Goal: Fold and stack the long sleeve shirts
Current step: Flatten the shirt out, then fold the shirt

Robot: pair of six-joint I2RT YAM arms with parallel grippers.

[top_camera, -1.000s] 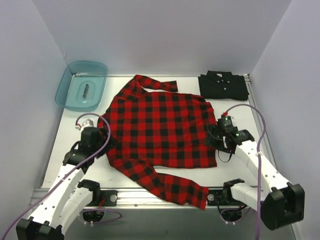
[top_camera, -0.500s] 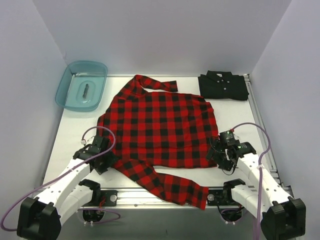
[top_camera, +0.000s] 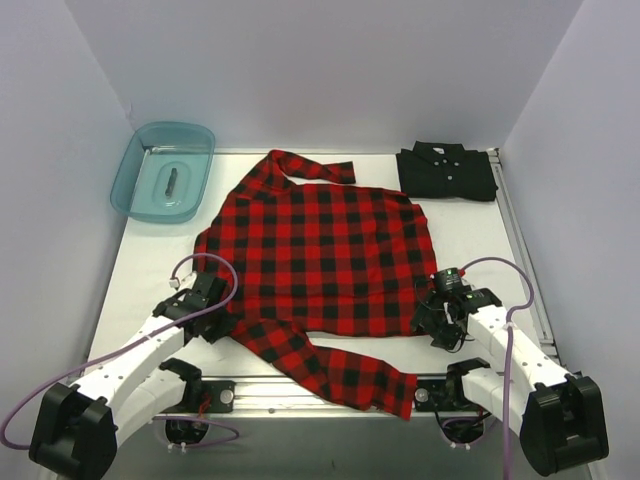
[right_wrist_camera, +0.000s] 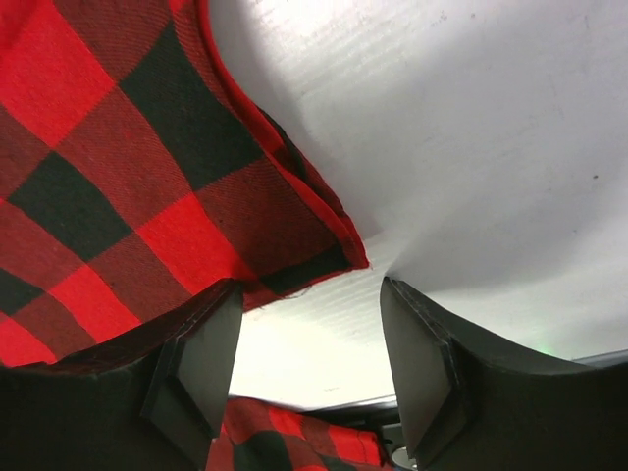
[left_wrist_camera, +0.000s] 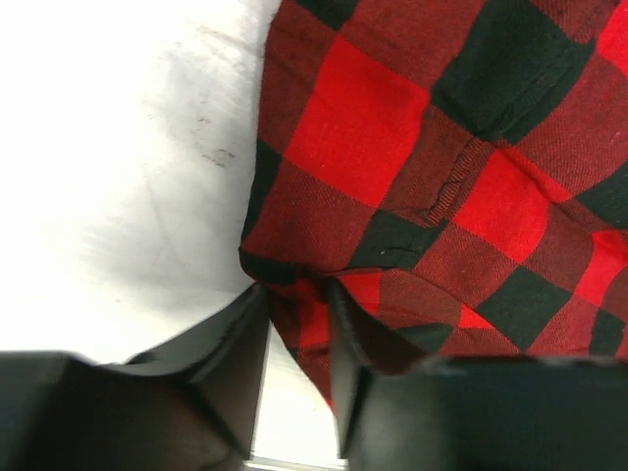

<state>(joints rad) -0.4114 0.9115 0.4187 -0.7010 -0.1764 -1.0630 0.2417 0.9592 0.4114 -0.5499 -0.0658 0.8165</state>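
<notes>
The red-and-black plaid shirt (top_camera: 320, 260) lies flat and spread out mid-table, one sleeve trailing to the front edge (top_camera: 360, 375). The black shirt (top_camera: 447, 172) lies folded at the back right. My left gripper (top_camera: 218, 325) is at the plaid shirt's near-left shoulder. In the left wrist view the gripper (left_wrist_camera: 299, 324) has its fingers closed to a narrow gap with plaid fabric (left_wrist_camera: 412, 147) pinched between them. My right gripper (top_camera: 432, 322) is at the near-right hem corner. In the right wrist view it (right_wrist_camera: 309, 324) is open, the hem corner (right_wrist_camera: 314, 260) just ahead of the fingers.
A translucent teal bin (top_camera: 165, 172) with a small dark object inside stands at the back left. White walls close in the table on three sides. The metal front rail (top_camera: 300, 395) runs along the near edge, between the arm bases.
Both arms have drawn back toward the near edge, from the shirt's sides to its near corners. The left fingers now sit on the plaid corner. The shirt has not shifted.
</notes>
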